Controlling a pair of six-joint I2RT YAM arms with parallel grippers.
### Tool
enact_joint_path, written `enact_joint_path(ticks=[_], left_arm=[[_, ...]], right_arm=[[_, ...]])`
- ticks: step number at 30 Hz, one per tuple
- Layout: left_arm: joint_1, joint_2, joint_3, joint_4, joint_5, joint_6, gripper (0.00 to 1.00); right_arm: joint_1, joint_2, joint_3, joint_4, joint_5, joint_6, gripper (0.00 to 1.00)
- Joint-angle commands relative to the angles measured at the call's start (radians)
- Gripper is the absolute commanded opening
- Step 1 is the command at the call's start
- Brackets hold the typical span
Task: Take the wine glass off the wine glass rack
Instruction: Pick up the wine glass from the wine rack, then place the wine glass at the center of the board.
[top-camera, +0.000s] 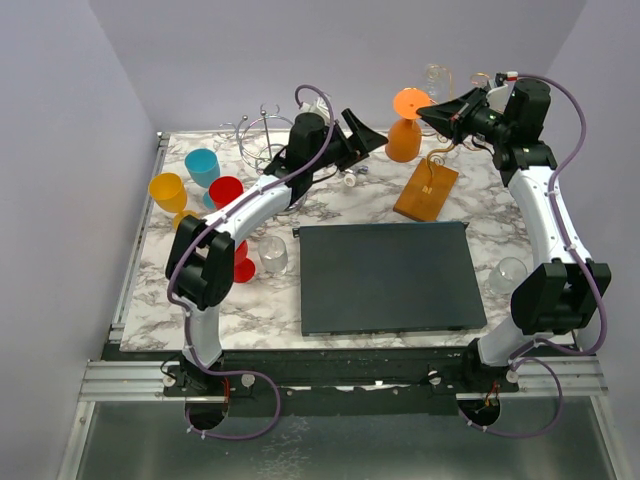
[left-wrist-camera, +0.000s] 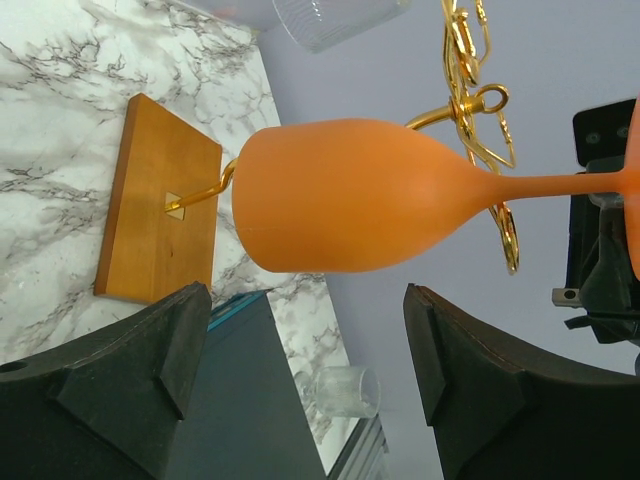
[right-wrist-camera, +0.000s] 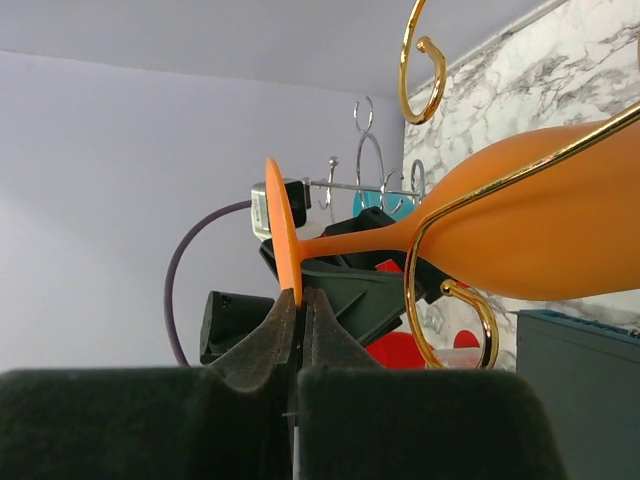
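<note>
**Bench** (top-camera: 260, 305): white marble-patterned top with grey veins. Standing directly on it:
- dark grey rectangular mat (top-camera: 385, 278), centre, toward the near edge
- wine glass rack (top-camera: 426, 190), its flat wooden base just beyond the mat's far right corner
- silver wire stand (top-camera: 262, 140), far left
- yellow goblet (top-camera: 167, 190), blue goblet (top-camera: 202, 166) and red goblet (top-camera: 226, 190), clustered at the left
- clear tumbler (top-camera: 273, 256), just left of the mat
- second clear tumbler (top-camera: 509, 274), right of the mat

Orange wine glass (top-camera: 403, 135): one. Wine glass rack (top-camera: 427, 190), wooden base: one. Chrome wire stand (top-camera: 262, 140): one. Dark mat (top-camera: 385, 277): one. Clear glasses, three: near-left glass (top-camera: 273, 256), near-right glass (top-camera: 508, 273), far glass (top-camera: 437, 78). Coloured goblets: yellow goblet (top-camera: 167, 188), one; blue goblet (top-camera: 202, 165), one; red goblet (top-camera: 226, 190), one; a further red piece, partly hidden, uncounted.
</note>
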Motion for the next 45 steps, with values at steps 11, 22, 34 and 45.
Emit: enact_joint_path(ticks=[11,22,34,45], left_arm=[[0.014,-0.124,0.050,-0.104,0.020,0.084,0.85],[0.094,-0.235,0.017,-0.119,0.108,0.090,0.86],[0.218,-0.356,-0.067,0.033,0.366,0.011,0.87],[0.223,-0.349,-0.086,0.272,0.502,-0.159,0.86]], right_arm=[[-0.006,-0.054,0.009,0.014,-0.088,0.002,0.01],[-0.006,-0.079,-0.025,0.126,-0.187,0.106,0.01],[-0.006,-0.098,-0.068,0.513,-0.314,0.469,0.01],[-0.006,-0.077,0.019,0.803,-0.308,0.792,0.01]])
